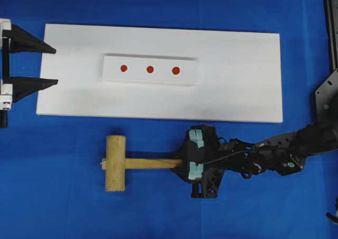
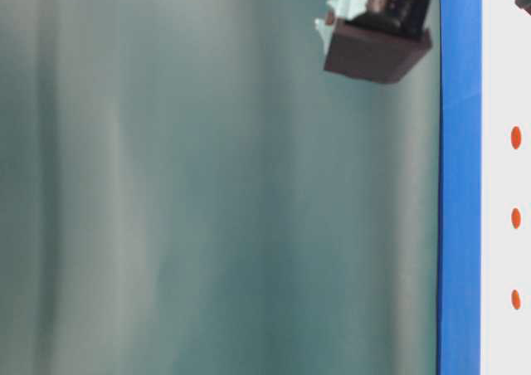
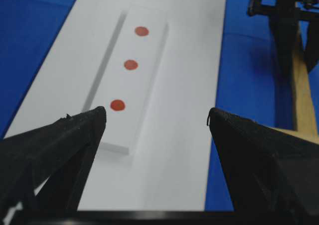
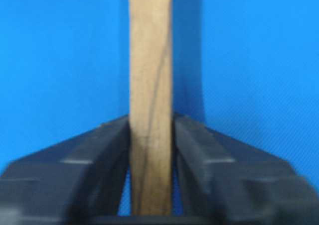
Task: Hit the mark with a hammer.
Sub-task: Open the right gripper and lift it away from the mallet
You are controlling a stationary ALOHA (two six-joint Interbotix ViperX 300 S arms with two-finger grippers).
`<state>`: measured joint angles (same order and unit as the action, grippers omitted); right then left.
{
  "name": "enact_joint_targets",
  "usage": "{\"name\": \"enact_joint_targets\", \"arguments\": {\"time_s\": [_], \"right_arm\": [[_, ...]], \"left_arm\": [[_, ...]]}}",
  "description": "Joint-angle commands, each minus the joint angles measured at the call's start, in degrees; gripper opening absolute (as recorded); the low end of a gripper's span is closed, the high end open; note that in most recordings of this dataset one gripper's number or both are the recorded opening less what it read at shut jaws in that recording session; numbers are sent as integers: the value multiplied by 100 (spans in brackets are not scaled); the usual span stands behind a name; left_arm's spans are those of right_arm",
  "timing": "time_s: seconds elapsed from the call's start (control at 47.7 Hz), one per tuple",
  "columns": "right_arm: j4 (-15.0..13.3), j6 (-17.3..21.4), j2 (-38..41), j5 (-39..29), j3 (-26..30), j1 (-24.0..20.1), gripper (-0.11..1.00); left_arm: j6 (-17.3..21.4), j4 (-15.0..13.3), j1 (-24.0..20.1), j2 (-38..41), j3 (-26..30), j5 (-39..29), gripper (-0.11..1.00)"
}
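Count for you: one hammer (image 1: 124, 163), three red marks (image 1: 150, 69) in a row on one small white block (image 1: 150, 71), one large white board (image 1: 158, 72) under the block, two grippers.

Hammer lies flat on the blue table cover (image 1: 63, 196), just in front of the board's near edge and not touching it. Long axis runs left-right in the overhead view, parallel to the board's long edge. Head is at the left end with its cylinder crosswise to the handle; the handle points right, into the right gripper (image 1: 193, 155).

Right gripper: the handle end sits between its fingers (image 4: 104, 150). In the wrist view both fingers lie right alongside the handle (image 4: 150, 85), and you can't tell whether they still pinch it or have let go. I call its state unclear.

Left gripper (image 1: 56, 66): jaws spread wide, nothing between them. It sits at the board's left short edge, well apart from the hammer. Its wrist view looks down the row of marks.

The table-level view is mostly blur, so nothing useful there.
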<state>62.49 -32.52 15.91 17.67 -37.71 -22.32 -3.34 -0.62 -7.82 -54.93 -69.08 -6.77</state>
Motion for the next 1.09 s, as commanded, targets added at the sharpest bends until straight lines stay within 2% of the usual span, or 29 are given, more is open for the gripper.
{"name": "enact_joint_targets", "arguments": {"time_s": [0.0, 0.168, 0.21, 0.335, 0.503, 0.629, 0.797, 0.964, 1.069], "right_arm": [[-9, -9, -70, 0, 18, 35, 40], [-9, -35, -334, 0, -18, 35, 81], [-9, -53, -475, 0, -44, 35, 88], [-18, -185, -888, 0, -141, 35, 86], [-18, -563, -1556, 0, -246, 97, 84], [-18, -896, -2145, -62, -352, 308, 84], [-18, -1318, -2848, -308, -562, 879, 84], [-18, -1644, -3454, -896, -712, 1714, 84], [-18, -1811, -3709, -1222, -782, 2092, 84]], "left_arm": [[0, 0, -9, 44, 62, 35, 81], [0, 0, -18, 44, 62, 35, 81], [-9, -9, -9, 35, 62, 35, 81], [-9, -9, -9, 35, 62, 35, 81], [62, 0, -18, 35, 62, 0, 81], [79, 0, -18, 9, 62, 18, 81], [105, -9, -18, -9, 62, 18, 81], [105, 0, -18, -18, 62, 18, 81], [114, 0, -9, -35, 70, 18, 81]]}}
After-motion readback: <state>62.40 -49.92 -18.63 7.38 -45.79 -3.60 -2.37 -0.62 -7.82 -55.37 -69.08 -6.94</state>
